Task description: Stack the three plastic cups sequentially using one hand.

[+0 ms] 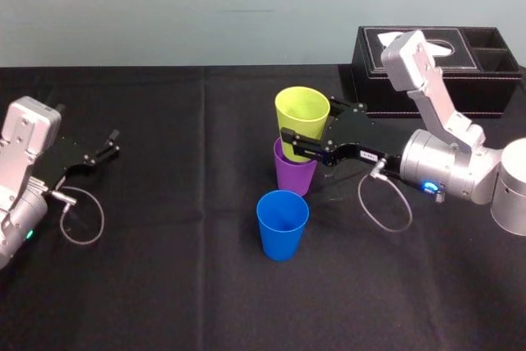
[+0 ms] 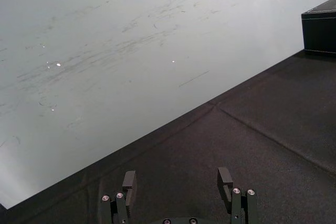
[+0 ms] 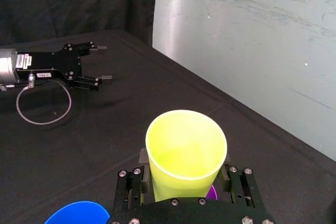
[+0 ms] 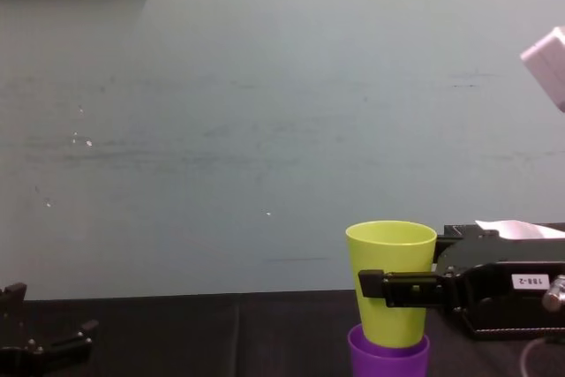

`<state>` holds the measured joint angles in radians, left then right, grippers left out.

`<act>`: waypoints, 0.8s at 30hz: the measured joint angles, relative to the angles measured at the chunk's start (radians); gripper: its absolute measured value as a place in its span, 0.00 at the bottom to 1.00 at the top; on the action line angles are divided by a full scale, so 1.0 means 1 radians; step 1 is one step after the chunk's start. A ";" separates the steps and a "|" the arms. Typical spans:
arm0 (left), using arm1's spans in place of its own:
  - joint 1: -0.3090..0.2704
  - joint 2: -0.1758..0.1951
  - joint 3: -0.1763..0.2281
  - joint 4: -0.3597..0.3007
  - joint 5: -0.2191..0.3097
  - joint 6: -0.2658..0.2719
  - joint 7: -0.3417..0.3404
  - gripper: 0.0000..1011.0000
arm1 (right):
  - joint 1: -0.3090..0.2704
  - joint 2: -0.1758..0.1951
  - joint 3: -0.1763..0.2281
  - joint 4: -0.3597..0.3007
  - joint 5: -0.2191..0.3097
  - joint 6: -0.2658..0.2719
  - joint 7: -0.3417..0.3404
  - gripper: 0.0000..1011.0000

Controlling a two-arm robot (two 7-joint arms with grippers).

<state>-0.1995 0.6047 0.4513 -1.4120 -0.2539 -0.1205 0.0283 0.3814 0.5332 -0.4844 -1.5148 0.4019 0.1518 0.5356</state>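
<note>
Head view: right gripper [image 1: 306, 121] reaches in from the right, and its jaws pinch the yellow-green cup [image 1: 302, 113] on the side wall below the rim, one jaw on each side. The cup is upright, mouth up, with its base inside the mouth of the purple cup [image 1: 296, 177], which stands on the desk [image 1: 164, 285] near the middle. Chest view agrees: the yellow-green foot is below the purple rim and most of its body is above. So you're on the first of two nestings, and I can't tell if it has bottomed out. Blue cup [image 1: 283, 223] stands upright on its own, close in front of the pair on the robot's side, not stacked yet. Left gripper [image 1: 111, 144] is parked far left over the desk, jaws spread, holding nothing. Leave it there, since the job is one-handed. Black tissue box [image 1: 436, 80] sits back right, behind the working arm. Next move, my read: press down a touch if the cup isn't seated. Then spread the jaws and back out cleanly so you don't drag the yellow-green cup up or tip the pair. After that, come round to the blue cup and pinch its wall below the rim. Lift it above the yellow-green rim and lower it straight in. Mind the blue cup on the retreat, as it looks light and sits near the arm's path.
</note>
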 joint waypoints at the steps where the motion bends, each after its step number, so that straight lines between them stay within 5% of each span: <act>1: 0.000 0.000 0.000 0.000 0.000 0.000 0.000 1.00 | 0.001 -0.001 -0.001 0.002 -0.001 0.000 0.000 0.73; 24: 0.000 0.000 0.000 0.000 0.000 0.000 0.000 1.00 | 0.018 -0.022 -0.016 0.068 -0.021 -0.024 0.016 0.73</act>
<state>-0.1995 0.6047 0.4514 -1.4120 -0.2539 -0.1205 0.0283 0.3998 0.5110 -0.5001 -1.4471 0.3810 0.1275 0.5512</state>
